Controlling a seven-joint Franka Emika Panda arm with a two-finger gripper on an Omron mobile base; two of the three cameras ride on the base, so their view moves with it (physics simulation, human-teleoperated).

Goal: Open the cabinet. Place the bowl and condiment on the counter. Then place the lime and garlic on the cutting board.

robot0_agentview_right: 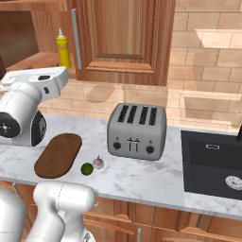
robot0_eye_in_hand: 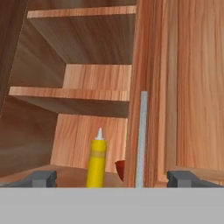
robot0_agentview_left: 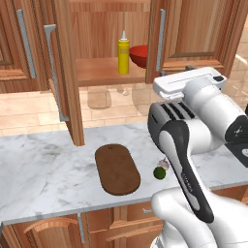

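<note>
The cabinet (robot0_agentview_left: 104, 29) has its left door (robot0_agentview_left: 68, 72) swung out, while the right door (robot0_agentview_left: 193, 34) still covers its half. On the lower shelf stands the yellow condiment (robot0_agentview_left: 124, 53), with the red bowl (robot0_agentview_left: 139, 55) beside it, half hidden behind the right door. My gripper (robot0_eye_in_hand: 113, 179) is open, empty and level with that shelf, facing the condiment (robot0_eye_in_hand: 97, 162) and the right door's grey handle (robot0_eye_in_hand: 142, 140). The dark cutting board (robot0_agentview_left: 117, 169) lies on the white counter (robot0_agentview_left: 43, 169). The lime (robot0_agentview_right: 87, 168) and garlic (robot0_agentview_right: 98, 162) sit just right of the board.
A silver toaster (robot0_agentview_right: 137, 131) stands on the counter right of the garlic. A black sink (robot0_agentview_right: 212, 160) is set into the counter at the far right. The open left door juts out over the counter's left part. Low cabinets (robot0_agentview_left: 53, 227) run under the counter.
</note>
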